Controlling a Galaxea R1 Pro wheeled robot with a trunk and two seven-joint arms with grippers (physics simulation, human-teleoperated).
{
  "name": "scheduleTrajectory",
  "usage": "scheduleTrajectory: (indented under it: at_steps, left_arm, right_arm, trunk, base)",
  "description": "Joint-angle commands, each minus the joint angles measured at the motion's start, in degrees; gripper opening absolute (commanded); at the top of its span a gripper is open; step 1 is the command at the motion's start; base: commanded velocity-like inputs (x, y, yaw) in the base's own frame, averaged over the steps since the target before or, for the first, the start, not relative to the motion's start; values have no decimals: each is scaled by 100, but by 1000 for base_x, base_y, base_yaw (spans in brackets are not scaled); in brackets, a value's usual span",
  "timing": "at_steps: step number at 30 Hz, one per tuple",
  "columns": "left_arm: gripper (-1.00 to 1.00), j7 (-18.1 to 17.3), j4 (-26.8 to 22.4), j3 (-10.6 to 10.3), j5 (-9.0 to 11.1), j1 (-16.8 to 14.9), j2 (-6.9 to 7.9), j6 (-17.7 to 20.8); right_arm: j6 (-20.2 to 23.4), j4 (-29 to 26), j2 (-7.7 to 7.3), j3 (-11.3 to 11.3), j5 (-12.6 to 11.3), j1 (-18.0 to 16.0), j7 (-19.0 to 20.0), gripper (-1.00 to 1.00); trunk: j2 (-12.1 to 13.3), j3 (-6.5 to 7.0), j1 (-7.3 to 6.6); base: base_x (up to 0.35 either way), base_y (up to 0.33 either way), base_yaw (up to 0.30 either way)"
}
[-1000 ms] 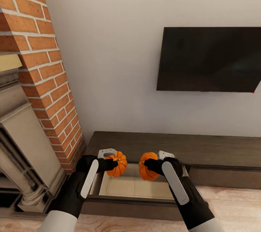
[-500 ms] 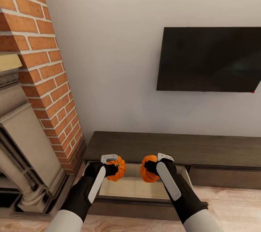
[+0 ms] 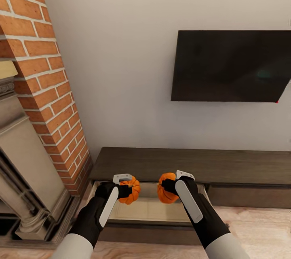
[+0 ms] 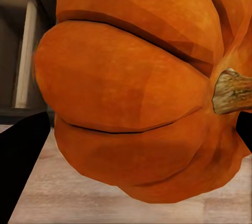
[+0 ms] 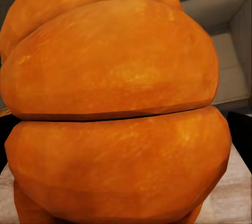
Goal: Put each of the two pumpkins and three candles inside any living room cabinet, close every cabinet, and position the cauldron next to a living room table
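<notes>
Two orange ribbed pumpkins hang over an open drawer (image 3: 153, 210) of the long dark-brown cabinet (image 3: 194, 166). My left gripper (image 3: 126, 189) is shut on the left pumpkin (image 3: 131, 191), whose stem shows close up in the left wrist view on the pumpkin (image 4: 131, 92). My right gripper (image 3: 169, 188) is shut on the right pumpkin (image 3: 165, 189), which looms large in the right wrist view as an orange pumpkin (image 5: 115, 113). The drawer is pale beige inside. Candles, cauldron and table are out of view.
A red brick chimney (image 3: 44, 81) and a grey stone fireplace surround (image 3: 24, 178) stand to the left of the cabinet. A dark flat TV (image 3: 230, 66) hangs on the white wall above it. Pale wood floor (image 3: 258, 226) lies in front.
Both grippers have sunk lower with their pumpkins, closer over the open drawer. The camera has also shifted slightly, so the whole picture has slid to the left.
</notes>
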Motion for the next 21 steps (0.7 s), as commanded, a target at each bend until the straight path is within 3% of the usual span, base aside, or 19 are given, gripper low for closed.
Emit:
scheduleTrajectory:
  at_steps: [1,21]
  left_arm:
    - [-100,5,0,0,-10,0,0,2]
    - [-100,-3,-11,0,-10,0,0,-5]
  right_arm:
    - [-11,2,0,-9,-14,0,13,-100]
    - [-14,9,-29,20,-20,9,79,-100]
  trunk:
    - [0,0,0]
    - [0,0,0]
  base:
    - [32,-75,-2]
    - [101,-24,0]
